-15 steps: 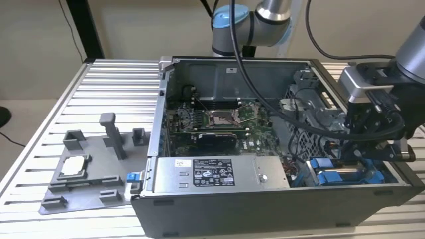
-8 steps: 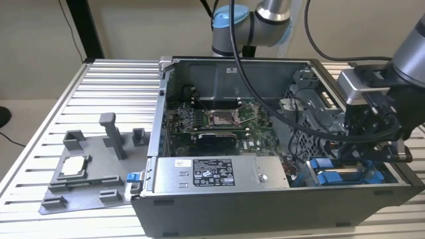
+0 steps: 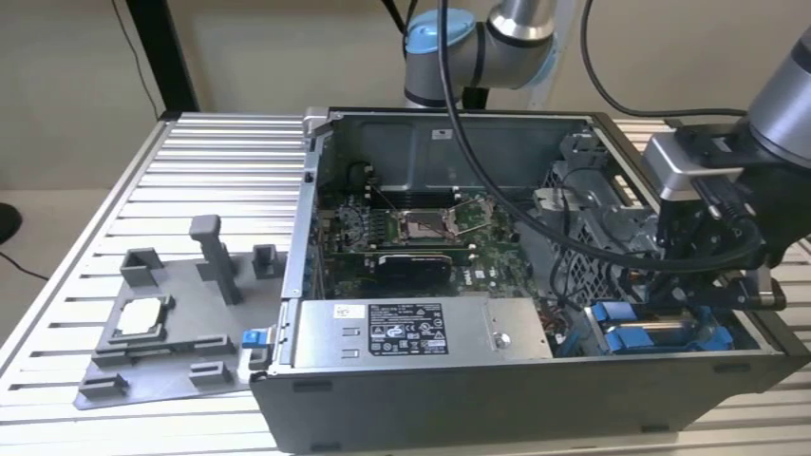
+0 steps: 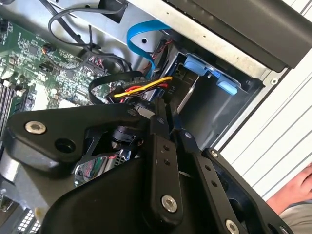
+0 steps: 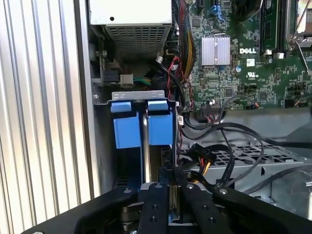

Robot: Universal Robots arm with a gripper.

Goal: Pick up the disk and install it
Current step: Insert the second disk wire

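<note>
1. Ribbed aluminium worktop [image 3: 190, 161] fills the exterior view, carrying an open computer case [image 3: 507, 404]. The arm reaches down into the case's corner, so the end effector [image 3: 712, 302] hangs inside the drive bay.
2. In that same view the disk [image 3: 617, 313], framed in blue, sits in the bay just beside the end effector. A grey fixture plate [image 3: 171, 366] lies on the worktop well away from the end effector, beyond the case's far wall. On it rests a small square chip [image 3: 140, 318].
3. In the second wrist view the end effector [image 4: 168, 109] points into the grey bay [image 4: 229, 112]. Blue carrier tabs [image 4: 200, 65] stand just past its tip, and a yellow-and-red cable bundle [image 4: 141, 87] runs close alongside it.
4. In the first wrist view the end effector [image 5: 173, 183] lines up with the disk [image 5: 160, 127], which stands on edge in the bay directly ahead. A second blue carrier [image 5: 126, 130] stands next to the disk, on the side nearer the case wall. The motherboard [image 5: 243, 73] lies further off.
5. The end effector is closed, its fingers together.
</note>
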